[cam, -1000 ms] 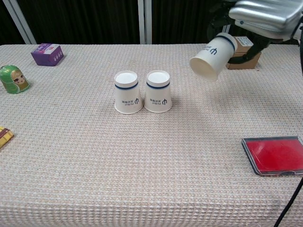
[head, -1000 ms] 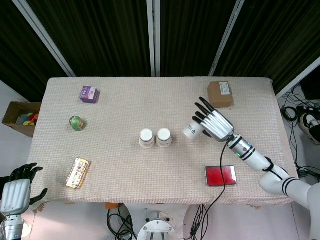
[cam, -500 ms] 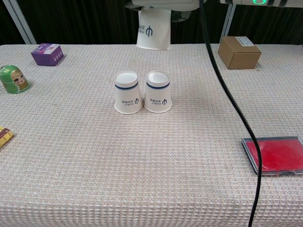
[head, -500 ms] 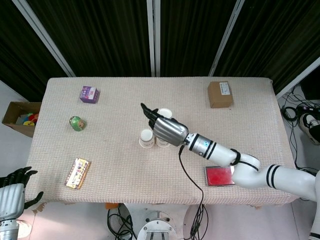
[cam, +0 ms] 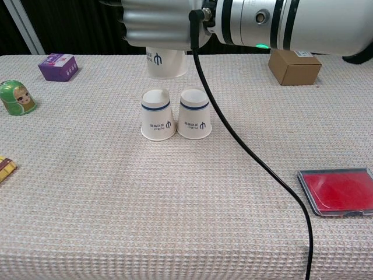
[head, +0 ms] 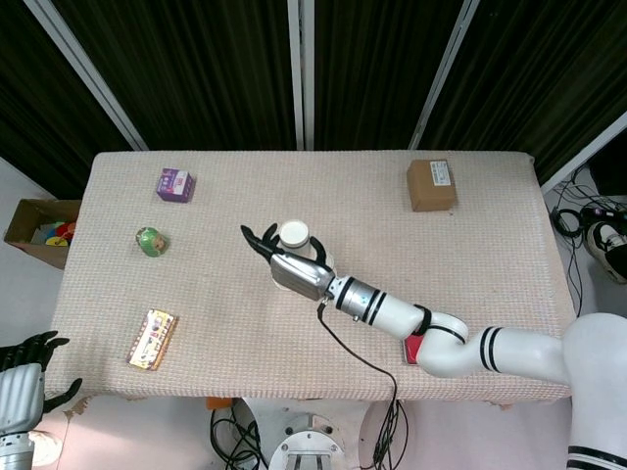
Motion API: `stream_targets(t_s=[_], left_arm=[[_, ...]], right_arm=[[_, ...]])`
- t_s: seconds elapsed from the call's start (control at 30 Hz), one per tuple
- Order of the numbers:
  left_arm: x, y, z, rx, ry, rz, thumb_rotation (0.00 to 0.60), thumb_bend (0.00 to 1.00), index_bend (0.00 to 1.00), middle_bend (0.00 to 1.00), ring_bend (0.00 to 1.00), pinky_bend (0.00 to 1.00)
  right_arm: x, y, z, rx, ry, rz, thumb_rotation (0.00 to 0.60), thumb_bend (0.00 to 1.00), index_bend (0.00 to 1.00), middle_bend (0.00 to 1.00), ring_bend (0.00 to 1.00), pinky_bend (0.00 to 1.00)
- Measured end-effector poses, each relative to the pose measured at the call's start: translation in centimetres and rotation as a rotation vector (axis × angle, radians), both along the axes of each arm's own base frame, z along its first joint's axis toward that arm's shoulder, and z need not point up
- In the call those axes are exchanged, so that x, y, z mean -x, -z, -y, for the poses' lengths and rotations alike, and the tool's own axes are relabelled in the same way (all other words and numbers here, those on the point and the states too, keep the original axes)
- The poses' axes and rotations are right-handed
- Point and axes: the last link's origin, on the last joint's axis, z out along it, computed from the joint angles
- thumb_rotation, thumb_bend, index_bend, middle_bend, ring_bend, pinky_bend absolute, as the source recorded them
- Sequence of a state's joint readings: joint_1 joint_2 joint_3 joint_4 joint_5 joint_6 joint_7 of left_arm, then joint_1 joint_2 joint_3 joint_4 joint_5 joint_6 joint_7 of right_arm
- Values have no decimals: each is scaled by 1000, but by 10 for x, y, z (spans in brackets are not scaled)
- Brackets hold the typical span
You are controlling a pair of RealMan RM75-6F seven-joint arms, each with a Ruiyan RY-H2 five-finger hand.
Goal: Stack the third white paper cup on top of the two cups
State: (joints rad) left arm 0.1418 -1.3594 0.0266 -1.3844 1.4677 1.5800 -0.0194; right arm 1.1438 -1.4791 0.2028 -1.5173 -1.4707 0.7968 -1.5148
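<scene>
Two white paper cups, the left one (cam: 158,115) and the right one (cam: 194,114), stand upside down side by side at the table's middle. My right hand (cam: 163,23) holds the third white cup (cam: 166,64) upside down in the air, just above and behind the pair, nearer the left one. In the head view the right hand (head: 291,269) covers the pair, and the held cup (head: 294,233) shows at its far side. My left hand (head: 27,372) is just off the table's front left corner, holding nothing, fingers apart.
A purple box (cam: 58,66) and a green doll (cam: 17,97) sit at the left. A snack packet (head: 152,339) lies front left. A brown box (cam: 294,65) is at the back right and a red case (cam: 340,191) front right. The arm's black cable (cam: 256,163) hangs over the table.
My right hand has carried the cup from the right side of the table leftward, turning it upside down, to just above the pair. The left hand sank slightly.
</scene>
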Motion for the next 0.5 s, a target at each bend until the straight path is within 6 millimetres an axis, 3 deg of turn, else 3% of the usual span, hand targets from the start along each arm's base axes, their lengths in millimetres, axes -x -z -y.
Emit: stream_targets(t_s=[0.5], left_arm=[[1,2,-1,9,-1,8,600,187,284,188,139,169]], right_arm=[[25,24,-9,27,56,49,600,217,309,309,14,0]])
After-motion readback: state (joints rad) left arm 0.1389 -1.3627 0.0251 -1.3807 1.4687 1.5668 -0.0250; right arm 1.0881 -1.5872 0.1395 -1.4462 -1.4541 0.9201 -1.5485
